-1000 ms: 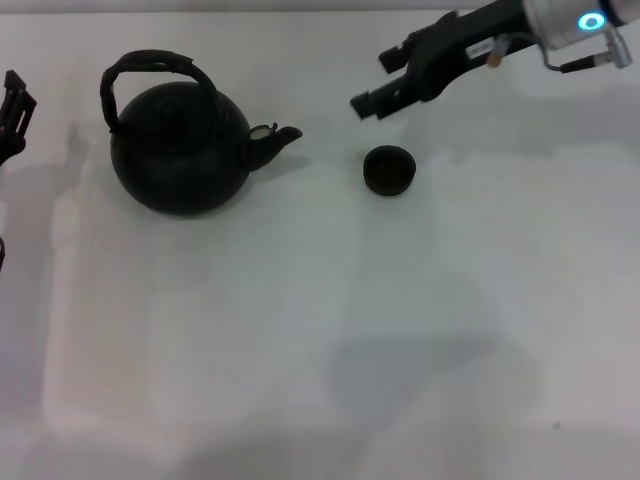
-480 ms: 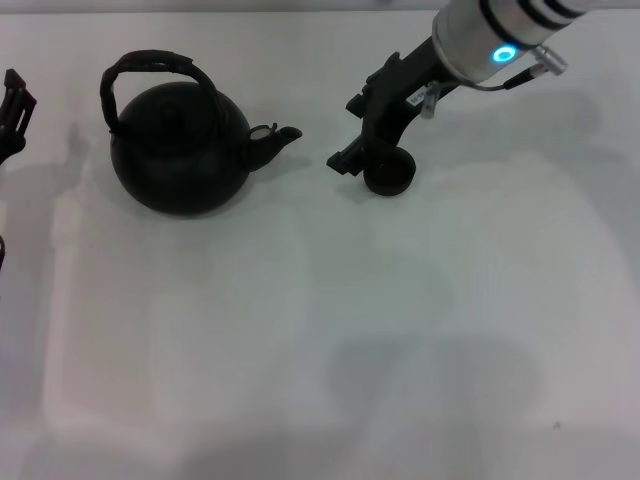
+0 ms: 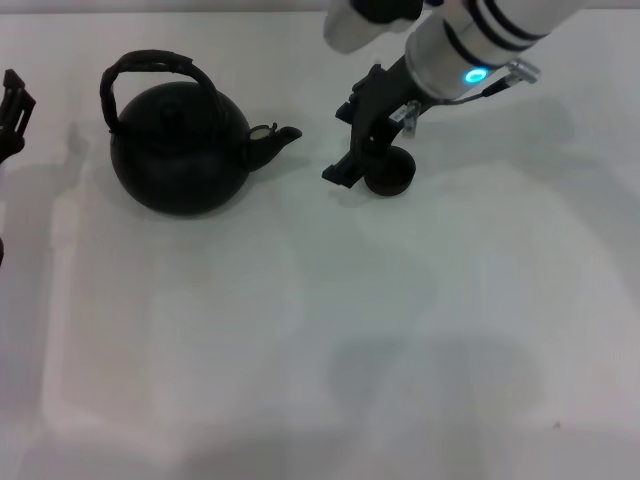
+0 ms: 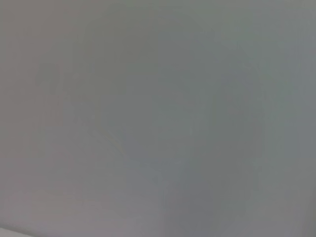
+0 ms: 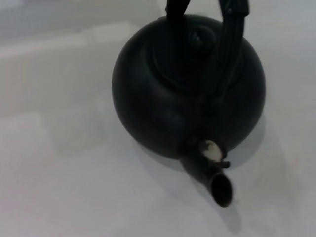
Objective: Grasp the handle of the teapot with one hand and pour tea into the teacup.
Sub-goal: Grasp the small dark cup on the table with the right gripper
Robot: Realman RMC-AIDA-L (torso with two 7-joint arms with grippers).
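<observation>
The matte-black teapot (image 3: 180, 150) stands at the back left of the white table (image 3: 320, 330), its spout (image 3: 282, 134) pointing right. Its arched handle (image 3: 150, 65) stands upright over the lid. The small black teacup (image 3: 392, 176) sits to the right of the spout, partly hidden by my right arm. My right gripper (image 3: 343, 140) is open and empty, just left of the cup, between cup and spout. The right wrist view shows the teapot (image 5: 187, 89), its handle (image 5: 229, 29) and its spout (image 5: 217, 185). My left gripper (image 3: 12, 110) is parked at the far left edge.
The left wrist view shows only a plain grey surface. My right arm (image 3: 470, 40) reaches in from the back right, above the cup.
My right gripper has come from the back right, down and leftward past the teacup, and now sits at the cup's left side facing the teapot. Teapot, cup and left arm have not moved.
</observation>
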